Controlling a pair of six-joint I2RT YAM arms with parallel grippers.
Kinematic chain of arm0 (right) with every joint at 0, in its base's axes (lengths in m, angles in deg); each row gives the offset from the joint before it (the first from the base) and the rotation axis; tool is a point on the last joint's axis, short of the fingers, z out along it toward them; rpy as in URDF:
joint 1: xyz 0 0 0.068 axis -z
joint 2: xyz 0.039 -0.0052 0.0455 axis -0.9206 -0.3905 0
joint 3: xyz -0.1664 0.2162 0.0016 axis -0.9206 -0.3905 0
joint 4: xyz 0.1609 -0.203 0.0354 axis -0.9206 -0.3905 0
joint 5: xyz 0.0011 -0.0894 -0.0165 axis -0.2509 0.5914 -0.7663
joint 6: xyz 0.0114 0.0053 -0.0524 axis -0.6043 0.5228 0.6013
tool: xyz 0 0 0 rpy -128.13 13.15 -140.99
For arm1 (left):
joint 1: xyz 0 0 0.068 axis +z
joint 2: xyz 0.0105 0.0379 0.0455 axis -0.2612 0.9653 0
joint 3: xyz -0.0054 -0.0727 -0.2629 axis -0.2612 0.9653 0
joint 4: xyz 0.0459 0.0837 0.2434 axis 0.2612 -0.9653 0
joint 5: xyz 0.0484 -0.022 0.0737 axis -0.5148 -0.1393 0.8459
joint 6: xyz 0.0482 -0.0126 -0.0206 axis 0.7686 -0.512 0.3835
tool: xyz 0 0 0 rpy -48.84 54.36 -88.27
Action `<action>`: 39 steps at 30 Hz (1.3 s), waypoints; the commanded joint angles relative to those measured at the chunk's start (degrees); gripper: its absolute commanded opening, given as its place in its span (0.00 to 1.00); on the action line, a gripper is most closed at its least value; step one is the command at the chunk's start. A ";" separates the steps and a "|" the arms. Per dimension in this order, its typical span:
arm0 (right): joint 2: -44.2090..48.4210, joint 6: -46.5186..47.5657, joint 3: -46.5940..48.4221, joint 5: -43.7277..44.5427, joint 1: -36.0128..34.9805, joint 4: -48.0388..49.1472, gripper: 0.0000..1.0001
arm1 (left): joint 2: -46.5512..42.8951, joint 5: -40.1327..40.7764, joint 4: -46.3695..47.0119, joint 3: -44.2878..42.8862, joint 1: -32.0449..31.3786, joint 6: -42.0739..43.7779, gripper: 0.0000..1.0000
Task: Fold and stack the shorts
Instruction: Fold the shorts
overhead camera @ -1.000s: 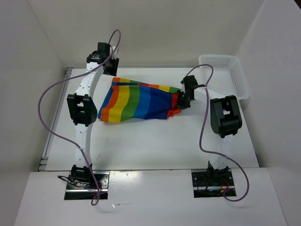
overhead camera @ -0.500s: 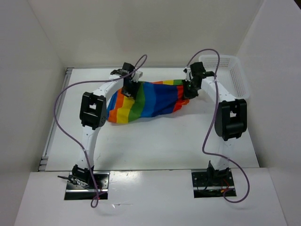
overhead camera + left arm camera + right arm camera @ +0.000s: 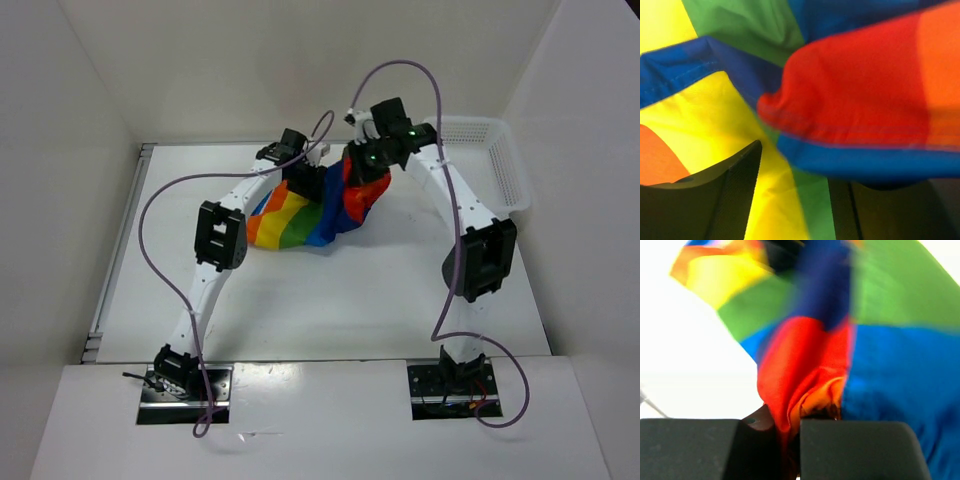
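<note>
Sagging limp and light, the shorts (image 3: pixel 305 212) are bunched at the far middle of the tabletop (image 3: pixel 300 300), their red-orange edge clamped in the right fingers (image 3: pixel 860 450) while the left fingers (image 3: pixel 715 200) stand apart with loose cloth between them, so a stitched hem is judged the surest hold.

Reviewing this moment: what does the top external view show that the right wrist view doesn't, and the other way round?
Only the top external view: both arms, the white basket at the far right of the table, and the left end effector at the cloth's other side.
Only the right wrist view: the right end effector shut on a red-orange fold, the cloth pinched between its fingers.
Both: the shorts, bunched up, with rainbow blocks showing.
</note>
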 commanded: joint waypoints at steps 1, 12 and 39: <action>-2.93 -0.32 9.67 -5.20 -4.41 -2.61 0.00 | 4.03 -8.53 -0.24 -2.88 -1.57 0.16 0.63; -14.81 -0.41 23.23 -8.81 -9.87 -0.78 0.00 | 5.18 -24.27 2.93 -0.77 -1.57 0.16 0.64; -24.72 2.67 29.98 -9.42 -8.11 2.12 0.00 | -6.69 -7.31 -4.26 9.50 14.07 0.16 0.86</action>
